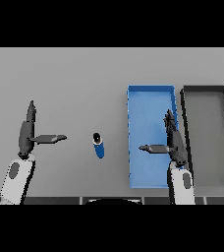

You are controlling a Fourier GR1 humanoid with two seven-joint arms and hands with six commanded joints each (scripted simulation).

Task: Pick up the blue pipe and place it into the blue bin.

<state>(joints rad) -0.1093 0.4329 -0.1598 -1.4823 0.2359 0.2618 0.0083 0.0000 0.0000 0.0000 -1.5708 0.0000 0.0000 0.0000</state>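
Near the middle of the grey worktop (74,78), a little toward the robot, stands the blue pipe (99,145), a short blue cylinder with a dark open end facing up. It rests bare on the worktop with nothing touching it. To its right, apart from it, is the blue bin (131,147), a long rectangular tray with low walls, its long side running away from the robot; the pipe stands outside the bin, level with the nearer half of the bin's left wall. The right hand (172,142) hangs over the right part of the blue bin, fingers straight and pointing away from the robot, thumb stretched out to the left toward the pipe; it holds nothing, and the bin's left wall and a strip of worktop lie between its thumb tip and the pipe. The left hand (27,134) shows at the far left, over bare worktop, fingers likewise straight and pointing away, thumb stretched to the right toward the pipe, also holding nothing. The pipe sits between the two thumbs, roughly level with them and about midway between their tips, touched by neither. Just beyond the blue bin's right wall stands a dark grey bin (185,128) of similar shape, side by side with it.
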